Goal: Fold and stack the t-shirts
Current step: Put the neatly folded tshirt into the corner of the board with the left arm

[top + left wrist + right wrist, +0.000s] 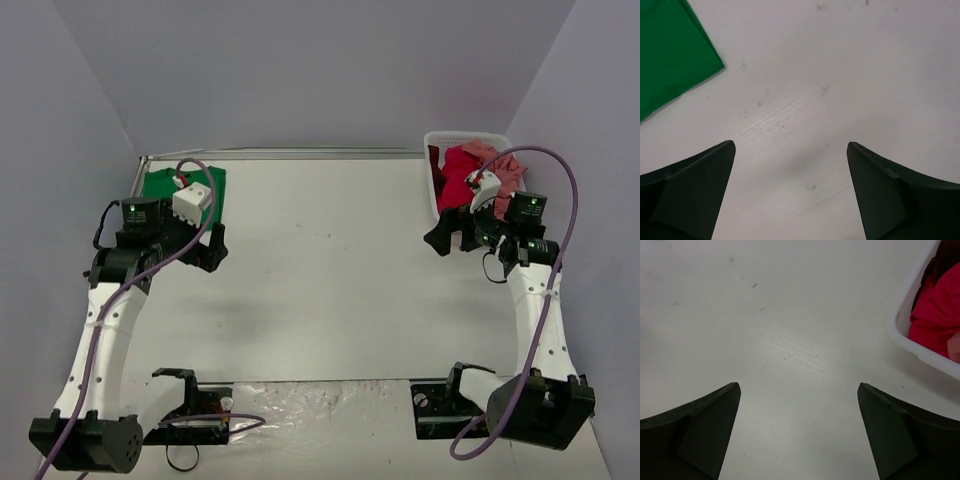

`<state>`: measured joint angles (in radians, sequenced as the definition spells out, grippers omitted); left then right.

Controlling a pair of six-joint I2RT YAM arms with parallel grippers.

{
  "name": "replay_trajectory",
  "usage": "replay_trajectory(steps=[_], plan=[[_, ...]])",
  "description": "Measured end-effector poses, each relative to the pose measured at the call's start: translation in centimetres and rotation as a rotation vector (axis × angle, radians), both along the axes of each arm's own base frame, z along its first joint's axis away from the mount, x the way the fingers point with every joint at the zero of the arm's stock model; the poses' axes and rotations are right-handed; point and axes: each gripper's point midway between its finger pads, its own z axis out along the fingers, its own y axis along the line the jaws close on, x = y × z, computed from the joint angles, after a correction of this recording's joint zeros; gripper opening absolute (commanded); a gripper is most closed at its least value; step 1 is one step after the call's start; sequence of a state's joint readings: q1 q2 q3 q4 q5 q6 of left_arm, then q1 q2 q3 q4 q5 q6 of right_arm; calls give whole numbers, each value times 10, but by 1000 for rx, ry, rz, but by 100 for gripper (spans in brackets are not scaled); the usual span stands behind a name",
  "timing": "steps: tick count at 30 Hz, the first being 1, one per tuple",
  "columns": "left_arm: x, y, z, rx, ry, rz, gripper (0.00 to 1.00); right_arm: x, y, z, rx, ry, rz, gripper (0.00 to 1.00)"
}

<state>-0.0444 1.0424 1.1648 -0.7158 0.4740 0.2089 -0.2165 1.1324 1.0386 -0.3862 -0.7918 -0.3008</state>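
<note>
Two arms over a white counter, shirts at its far corners.
The counter [320, 290] carries a white basket [465, 136] at its far right corner, with a crimson t-shirt [460, 180] and a salmon t-shirt [508, 170] heaped inside. A green t-shirt [165, 183] lies flat at the far left corner. The left jaws gape empty just beside it; the right jaws gape empty beside the basket.

- The top view looks steeply down from high behind the near edge, over the whole surface [320, 280].
- The left wrist view faces down, close to the surface, past the left end effector [790, 144]. With the top view it shares an edge of the green t-shirt [670, 50].
- The right wrist view, equally close, shares the rim of the white basket [930, 356].
</note>
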Motion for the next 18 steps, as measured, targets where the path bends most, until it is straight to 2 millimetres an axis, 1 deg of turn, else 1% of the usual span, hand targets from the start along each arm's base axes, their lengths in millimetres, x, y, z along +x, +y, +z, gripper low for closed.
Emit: replay_trajectory(steps=[2,4,6,9,12,14,16,18], plan=[[-12,-5,4,-23,-36,-28,94,1,-3,8,-8,-38,-30,100],[-19,-10,13,-43,-85,-51,94,3,-5,12,-14,-58,-49,100],[-22,-14,23,-62,-125,-71,94,4,-8,10,-16,-65,-59,100],[-22,-17,29,-88,-146,-90,94,-2,-17,6,-5,-67,-82,100],[-22,-18,30,-118,-142,-89,94,-13,-25,7,9,-97,-96,100],[-23,-19,29,-136,-148,-85,94,-20,-23,11,22,-125,-91,100],[-27,-18,24,-149,-139,-72,94,-23,-22,16,27,-157,-100,100],[-27,-17,23,-154,-135,-67,94,-22,-24,16,35,-163,-128,100]])
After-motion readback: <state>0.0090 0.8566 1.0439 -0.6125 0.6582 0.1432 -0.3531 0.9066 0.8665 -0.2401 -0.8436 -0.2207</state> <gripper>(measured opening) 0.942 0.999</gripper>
